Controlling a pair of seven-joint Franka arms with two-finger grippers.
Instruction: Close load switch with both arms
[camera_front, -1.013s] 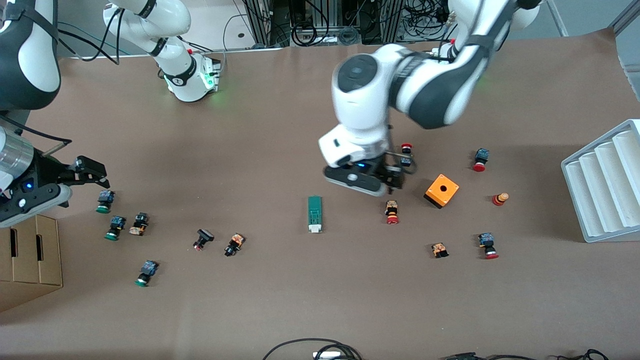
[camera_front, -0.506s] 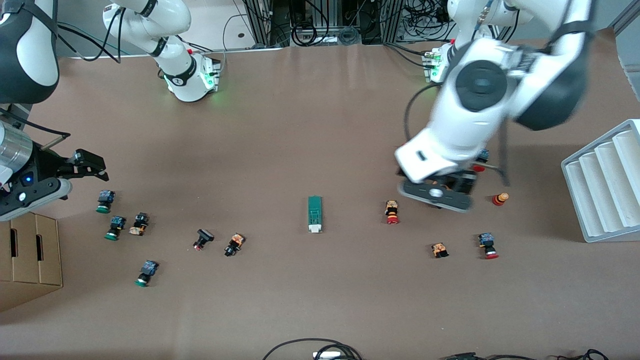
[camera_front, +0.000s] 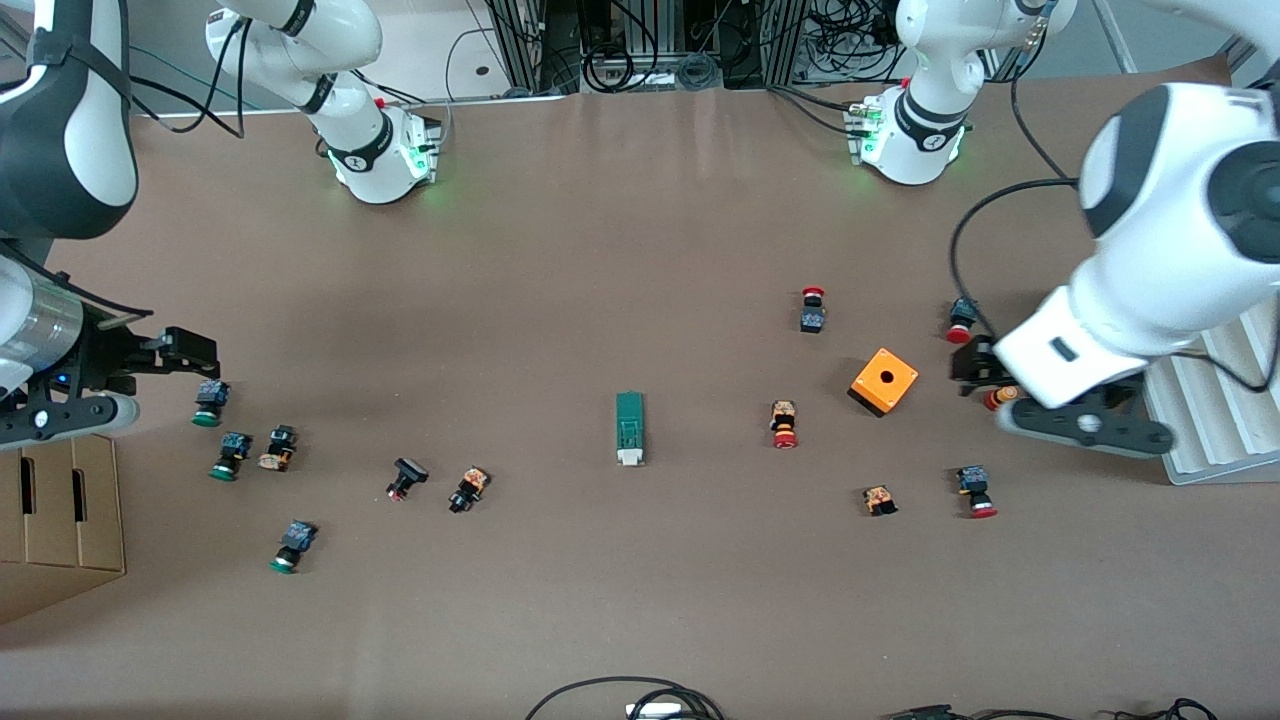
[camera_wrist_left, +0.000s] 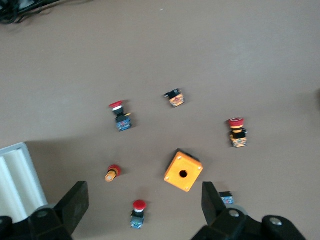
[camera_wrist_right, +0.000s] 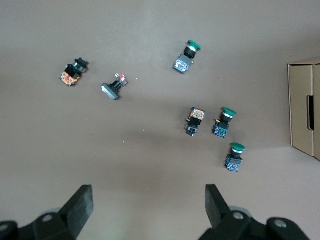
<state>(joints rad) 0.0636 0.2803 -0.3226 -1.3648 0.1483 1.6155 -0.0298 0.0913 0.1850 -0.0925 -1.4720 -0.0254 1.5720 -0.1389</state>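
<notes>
many buttons (camera_front: 783, 424) (orange box (camera_front: 884, 381) too)

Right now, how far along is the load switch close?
Done: cannot tell; the load switch lies alone mid-table, its white lever end toward the camera, nothing touching it.
In hand: nothing. The left gripper hangs open over the red buttons beside the orange box; the right gripper hangs open over the green buttons near the cardboard box.
Left: cannot say.

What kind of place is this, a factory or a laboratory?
Most likely a robotics laboratory. Two white arms stand bolted at a paper-covered table, small push buttons and a load switch lie scattered as test pieces, and cables and frames crowd the table's edge.
</notes>
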